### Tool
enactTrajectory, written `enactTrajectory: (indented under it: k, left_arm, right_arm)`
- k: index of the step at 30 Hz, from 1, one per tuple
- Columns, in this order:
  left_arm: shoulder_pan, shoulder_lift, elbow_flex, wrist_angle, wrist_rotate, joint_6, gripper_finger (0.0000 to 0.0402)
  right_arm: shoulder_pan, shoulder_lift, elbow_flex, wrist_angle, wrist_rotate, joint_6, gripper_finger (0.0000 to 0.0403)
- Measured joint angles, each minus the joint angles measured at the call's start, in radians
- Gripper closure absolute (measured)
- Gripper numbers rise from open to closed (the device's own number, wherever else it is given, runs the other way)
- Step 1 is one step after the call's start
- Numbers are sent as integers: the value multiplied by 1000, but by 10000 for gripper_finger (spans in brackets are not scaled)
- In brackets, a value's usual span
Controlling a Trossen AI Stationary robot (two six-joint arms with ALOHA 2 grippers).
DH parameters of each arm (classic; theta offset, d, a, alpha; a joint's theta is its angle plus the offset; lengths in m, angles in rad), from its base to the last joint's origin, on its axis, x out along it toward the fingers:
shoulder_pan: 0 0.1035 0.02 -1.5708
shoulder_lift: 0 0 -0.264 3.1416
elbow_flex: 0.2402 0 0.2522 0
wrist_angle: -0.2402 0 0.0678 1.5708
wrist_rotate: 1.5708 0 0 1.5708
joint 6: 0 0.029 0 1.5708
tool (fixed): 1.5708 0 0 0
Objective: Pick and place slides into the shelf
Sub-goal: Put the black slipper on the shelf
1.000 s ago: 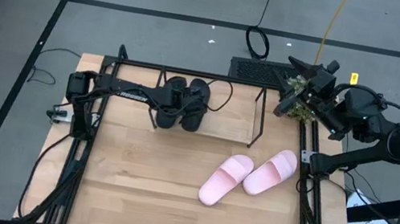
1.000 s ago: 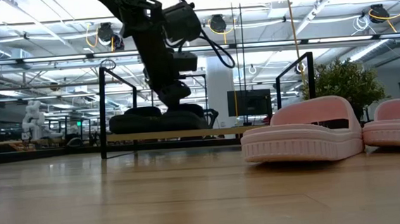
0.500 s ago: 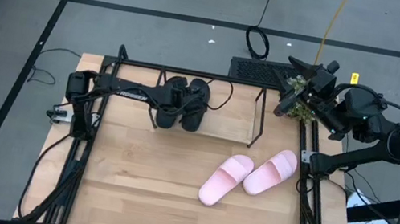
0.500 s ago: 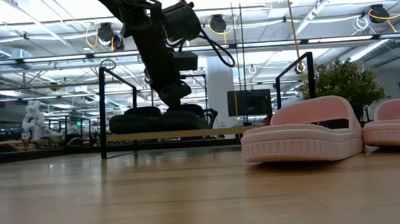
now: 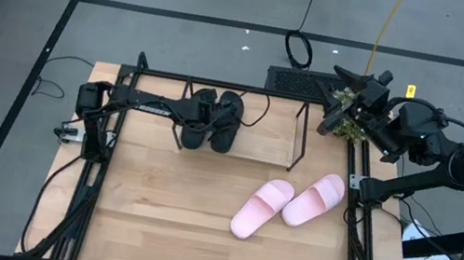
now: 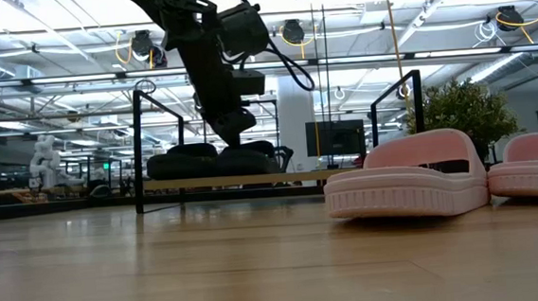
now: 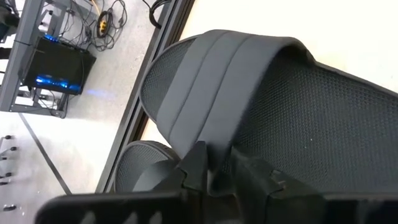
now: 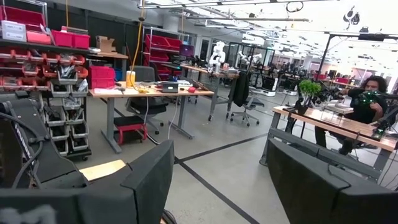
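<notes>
Two black slides lie side by side on the wooden board of the shelf [image 5: 263, 143], a low rack of black rods. My left gripper [image 5: 191, 129] reaches in from the table's left and is shut on the right black slide [image 5: 205, 107]; the other black slide [image 5: 228, 118] lies just to its left. In the low view the left gripper [image 6: 236, 134] stands directly on top of the black slides [image 6: 189, 162]. Two pink slides [image 5: 261, 209] [image 5: 315, 199] lie soles down on the tabletop. My right gripper [image 8: 221, 186] is open, held high off the table's far right corner. My left gripper [image 7: 217, 177] pinches the black slide's wide strap at its edge [image 7: 208, 146] between the two fingers. The fingers [image 7: 194, 167] come from above, pointing down. The slide lies flat on the shelf's board, beside the second black slide [image 7: 134, 171].
The shelf's rods [image 5: 299, 137] frame the far half of the table, with bare board right of the black slides. The pink slides [image 6: 413, 174] [image 6: 536, 165] lie right of centre, and bare tabletop [image 5: 152, 211] shows to their left. A potted plant [image 5: 347, 100] stands by the right arm.
</notes>
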Motion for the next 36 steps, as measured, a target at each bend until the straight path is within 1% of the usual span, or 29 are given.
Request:
enactTrajectory:
  k: [7,12,24,32,36]
  left_arm:
    - [0,0,0,-11,-3,-2,370]
    - [-1,0,0,-41,-32,-1,367]
    - [-10,1,1,-52,-38,21,364]
    - [-16,-5,69,-101,-22,32,364]
    - [-17,-5,73,-104,-22,48,364]
  right_arm:
    - [0,0,0,0,0,0,156]
    - [0,0,0,0,0,0,156]
    - [0,0,0,0,0,0,156]
    - [0,0,0,0,0,0,156]
    - [0,0,0,0,0,7,156]
